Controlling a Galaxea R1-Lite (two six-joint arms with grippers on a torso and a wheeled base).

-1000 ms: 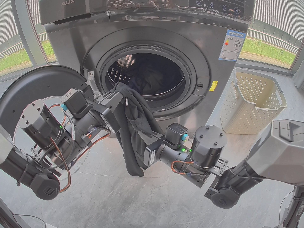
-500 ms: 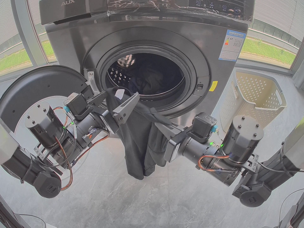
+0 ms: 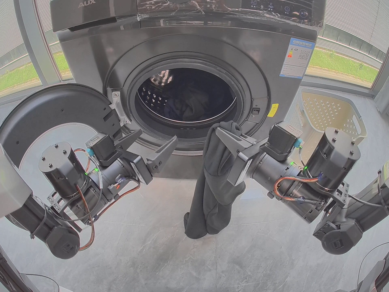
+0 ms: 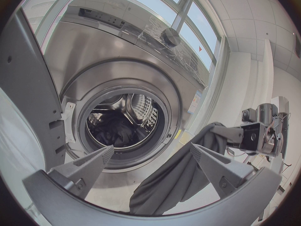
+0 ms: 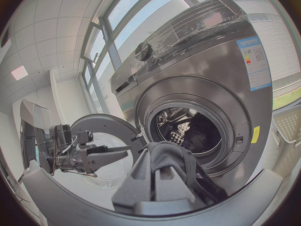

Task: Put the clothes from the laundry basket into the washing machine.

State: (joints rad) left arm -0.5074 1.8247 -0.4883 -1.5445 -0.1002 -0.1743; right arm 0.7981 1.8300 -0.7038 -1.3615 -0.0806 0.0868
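since a second ago your left gripper has let go of the dark garment and sits low on the left with its jaws spread wide, while your right gripper, clamped on the top fold, now carries it alone, farther right. the garment hangs free above the floor, just before the lower right rim of the washing machine mouth. beyond it you see the door swung open to the left, more dark clothes lying in the drum, and the laundry basket on the machine's right.

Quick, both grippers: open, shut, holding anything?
Left gripper: open, empty.
Right gripper: shut on the dark garment, which hangs from it.
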